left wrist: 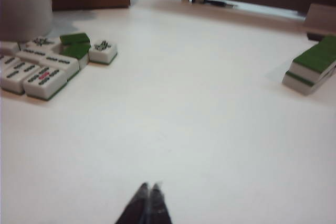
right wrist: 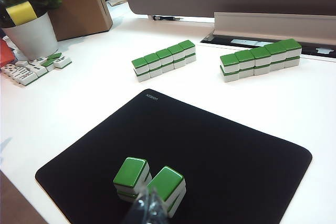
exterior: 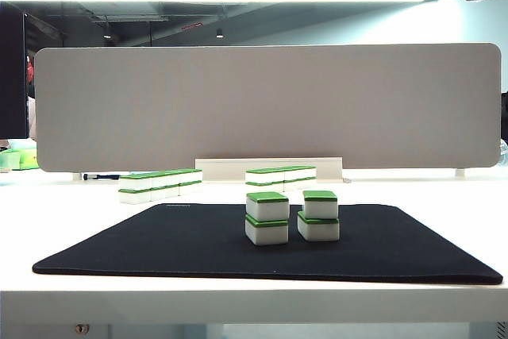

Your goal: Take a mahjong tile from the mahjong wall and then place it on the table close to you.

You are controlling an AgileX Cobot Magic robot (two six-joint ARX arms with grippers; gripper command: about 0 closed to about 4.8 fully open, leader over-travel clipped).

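Note:
The mahjong wall stands behind the black mat point(exterior: 159, 252) as two rows, two tiles high: a left row point(exterior: 159, 182) point(right wrist: 164, 59) and a right row point(exterior: 279, 175) point(right wrist: 260, 57). One end of a row point(left wrist: 312, 66) shows in the left wrist view. Two green-topped stacks point(exterior: 267, 217) point(exterior: 319, 215) stand on the mat. My right gripper point(right wrist: 150, 198) hangs shut and empty high above the table. My left gripper point(left wrist: 149, 187) is shut and empty over the bare white table point(left wrist: 199, 119). Of my arms, only the right shows in the exterior view.
Several loose face-up tiles point(left wrist: 42, 66) point(right wrist: 31, 69) lie at the far left beside a white plant pot point(right wrist: 31, 35) and a cardboard box point(right wrist: 79, 9). The tall grey divider point(exterior: 270, 105) closes off the back, with a pen point(exterior: 101, 176) at its foot.

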